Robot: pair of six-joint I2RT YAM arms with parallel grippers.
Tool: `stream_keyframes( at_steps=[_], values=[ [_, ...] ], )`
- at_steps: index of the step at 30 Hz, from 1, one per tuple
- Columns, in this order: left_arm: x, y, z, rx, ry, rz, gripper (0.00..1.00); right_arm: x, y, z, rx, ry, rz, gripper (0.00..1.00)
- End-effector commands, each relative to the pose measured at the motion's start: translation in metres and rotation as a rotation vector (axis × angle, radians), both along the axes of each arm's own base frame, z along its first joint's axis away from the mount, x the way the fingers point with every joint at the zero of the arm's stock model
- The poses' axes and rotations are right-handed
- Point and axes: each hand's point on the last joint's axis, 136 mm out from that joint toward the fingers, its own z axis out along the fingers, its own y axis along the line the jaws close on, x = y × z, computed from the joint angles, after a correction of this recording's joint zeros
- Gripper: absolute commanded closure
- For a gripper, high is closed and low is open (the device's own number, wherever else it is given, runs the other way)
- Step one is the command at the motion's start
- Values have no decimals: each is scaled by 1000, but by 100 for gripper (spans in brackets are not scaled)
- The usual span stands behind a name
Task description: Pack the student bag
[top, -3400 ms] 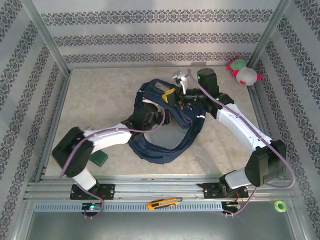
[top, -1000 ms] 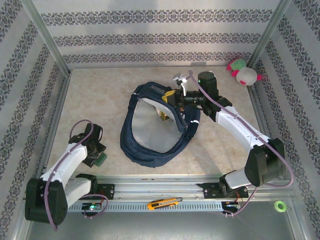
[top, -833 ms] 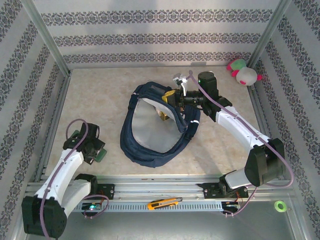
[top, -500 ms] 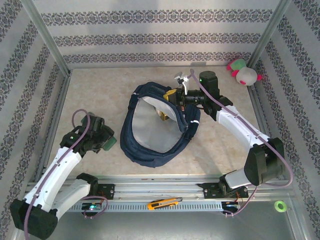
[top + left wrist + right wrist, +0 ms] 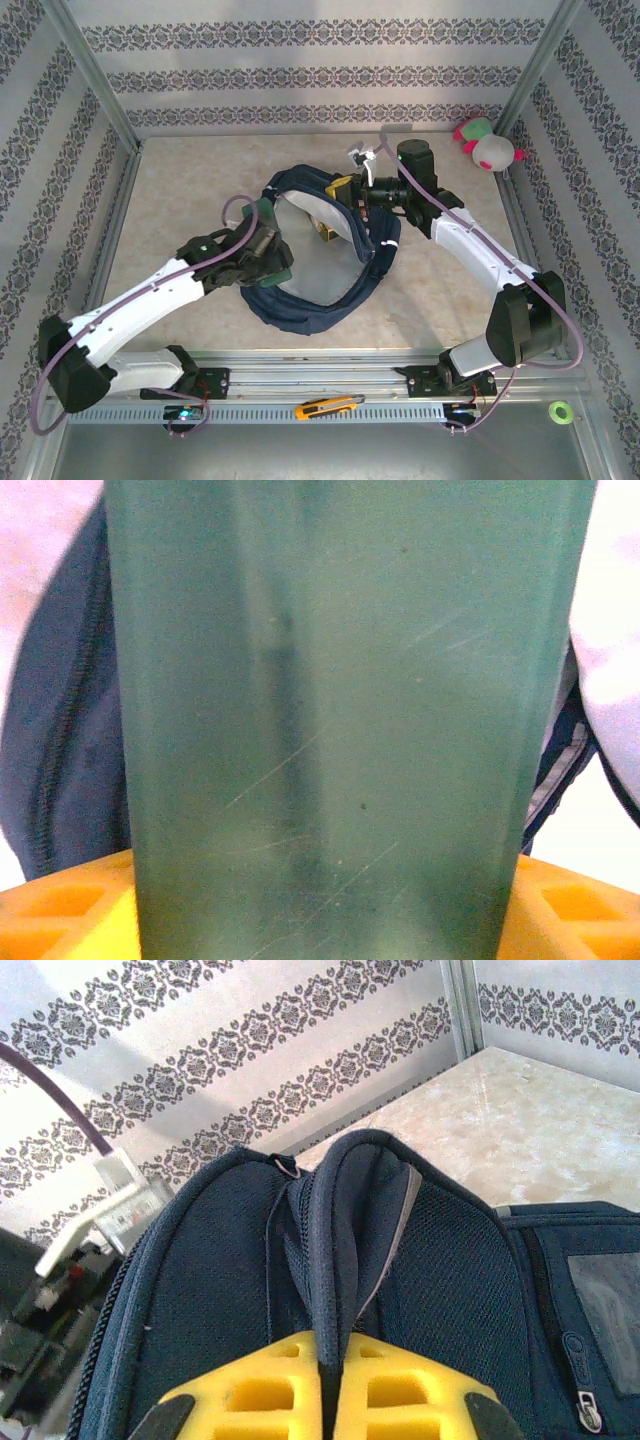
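Since before, left gripper (image 5: 266,243), clamping green block (image 5: 330,720), is swinging over student bag (image 5: 300,302) left rim; right gripper (image 5: 345,190) is pinching its far-right rim.

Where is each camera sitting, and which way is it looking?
Top external: high behind the arms, looking down at the table; both arms show, the student bag between them.
Left wrist: on the left arm, looking along the left gripper at its green block; yellow fingers show.
Right wrist: on the right arm, looking past the right gripper, shut on the bag, toward the patterned wall.
Shared: all three see the bag.
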Motion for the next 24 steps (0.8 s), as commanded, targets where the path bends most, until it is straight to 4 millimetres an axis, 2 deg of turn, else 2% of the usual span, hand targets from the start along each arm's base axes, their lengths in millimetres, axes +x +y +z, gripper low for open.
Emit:
stream_keyframes(
  at_steps=[1, 7, 10, 14, 18, 24],
  values=[
    [13, -30, 7, -43, -61, -68, 47, 7, -2, 40, 58, -131, 6, 100],
    [21, -65, -7, -63, -51, -131, 43, 5, -1, 42, 65, -134, 10, 100],
    [24, -66, -15, -44, -35, -124, 27, 4, -2, 44, 67, -134, 11, 100],
    [24, -61, -16, -36, -32, -93, 15, 2, -3, 44, 67, -139, 9, 100],
    [24, -56, -11, -42, -60, -79, 15, 0, -3, 45, 69, -137, 10, 100],
    [19, -54, -20, -82, -53, -61, 28, -3, -2, 48, 74, -140, 16, 100]
  ],
)
